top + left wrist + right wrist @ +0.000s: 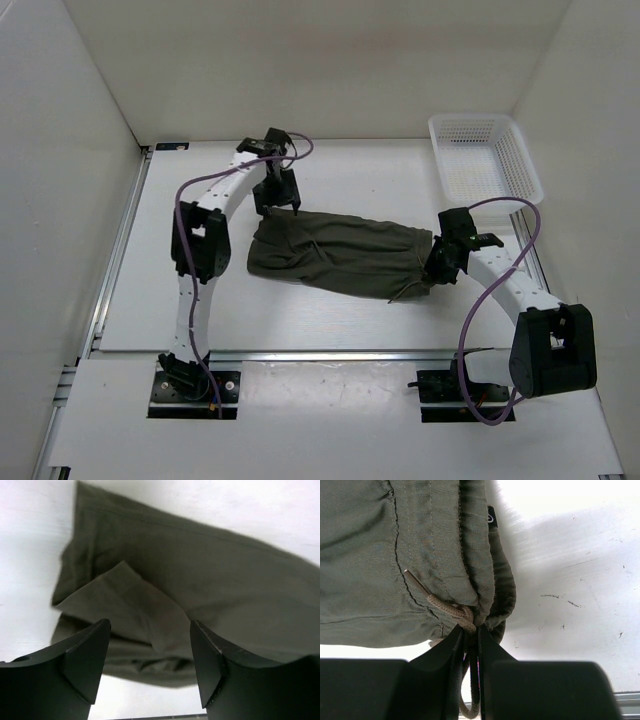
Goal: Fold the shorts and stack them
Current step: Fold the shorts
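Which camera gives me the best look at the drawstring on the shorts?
Right wrist: the drawstring lies close up on the waistband of the shorts, its cord running between the right hand's closed fingers. The top view shows only a thin thread beside that hand. The left wrist view shows none.

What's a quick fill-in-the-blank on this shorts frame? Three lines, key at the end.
1. The right gripper is shut on the shorts at the ___ end, where the drawstring shows.
2. The left gripper hovers over the other end with its jaws ___.
3. The basket stands at the far ___ corner of the table.
Missing words: waistband; open; right.
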